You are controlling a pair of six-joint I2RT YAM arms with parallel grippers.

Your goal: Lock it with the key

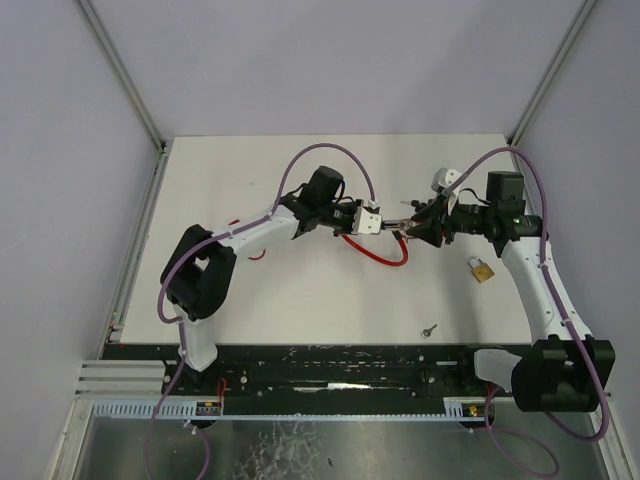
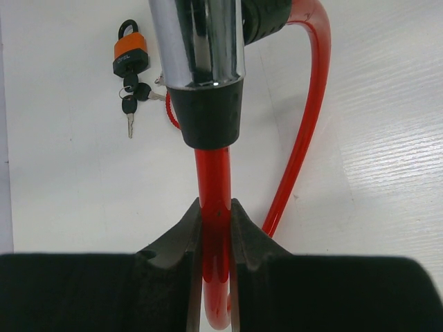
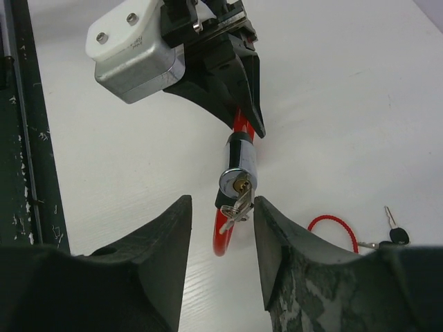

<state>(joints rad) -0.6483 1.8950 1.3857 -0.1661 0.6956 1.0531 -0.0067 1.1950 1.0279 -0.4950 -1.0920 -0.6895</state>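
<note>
**Key sitting in the cable lock, held between the two arms**

The cable lock (image 1: 375, 257) is sitting near the middle of the white table (image 1: 300, 170), between the two wrists. Its chrome cylinder (image 3: 238, 169) is being held up off the surface, facing end-on toward the right wrist camera. A silver key (image 3: 239, 203) is sitting in the keyhole, its bow hanging below the cylinder's face.

The red cable (image 2: 213, 180) is coming out of a black collar (image 2: 208, 117) at the cylinder's other end. A second run of it is arcing away from beside the cylinder and looping toward the near side of the table. Whether that loop is touching the surface cannot be told.

The left gripper (image 2: 216, 211) is clamping the red cable just below the collar, both fingers pressing against it. The right gripper (image 3: 222, 200) is hovering at the key end with its jaws standing apart, one on each side of the key and neither touching it.

Beyond the cylinder, in the left wrist view, an orange padlock (image 2: 130, 55) is lying flat with a bunch of keys (image 2: 131, 93) just beside it. A thin red cord (image 3: 332, 225) is curling on the table near them.

In the top view a brass-coloured padlock (image 1: 481, 269) is lying beside the right forearm. A small loose key (image 1: 428, 329) is lying nearer the front rail, well apart from the lock
</note>
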